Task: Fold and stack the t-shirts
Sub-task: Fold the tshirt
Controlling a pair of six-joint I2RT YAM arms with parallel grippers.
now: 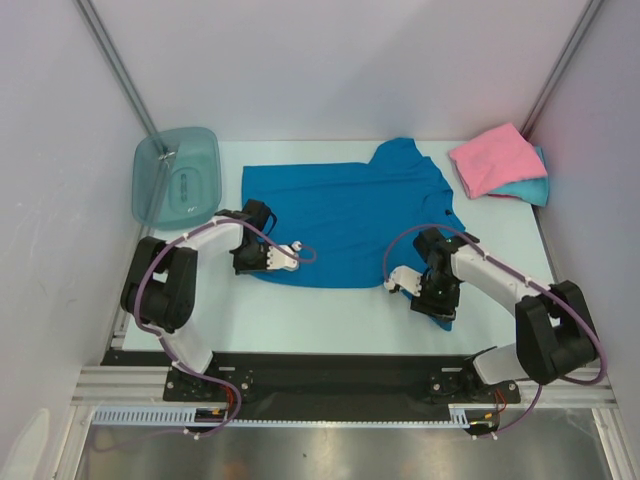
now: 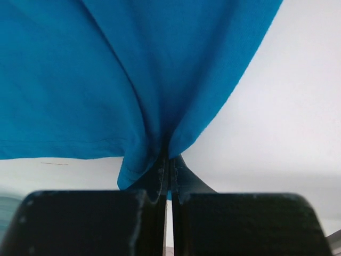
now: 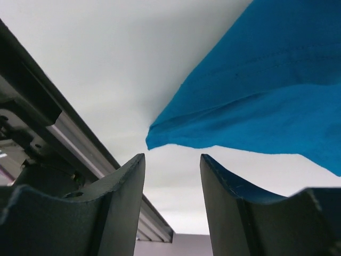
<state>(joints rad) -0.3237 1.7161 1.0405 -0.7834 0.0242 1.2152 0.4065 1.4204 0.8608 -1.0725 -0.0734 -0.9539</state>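
The deep blue t-shirt (image 1: pixel 350 210) lies spread flat in the middle of the table. My left gripper (image 1: pixel 292 257) is at its near left edge, shut on a pinch of the blue cloth (image 2: pixel 133 85), which bunches into the fingertips (image 2: pixel 169 160). My right gripper (image 1: pixel 437 305) is at the shirt's near right corner with its jaws open and empty (image 3: pixel 172 160). The blue corner (image 3: pixel 256 106) lies just beyond the fingertips, not between them. The pink t-shirt (image 1: pixel 495 158) lies folded on the turquoise one (image 1: pixel 532 188) at the back right.
A translucent teal bin (image 1: pixel 177 175) stands at the back left corner. White walls enclose the table on three sides. The aluminium front rail (image 3: pixel 69 138) runs close by the right gripper.
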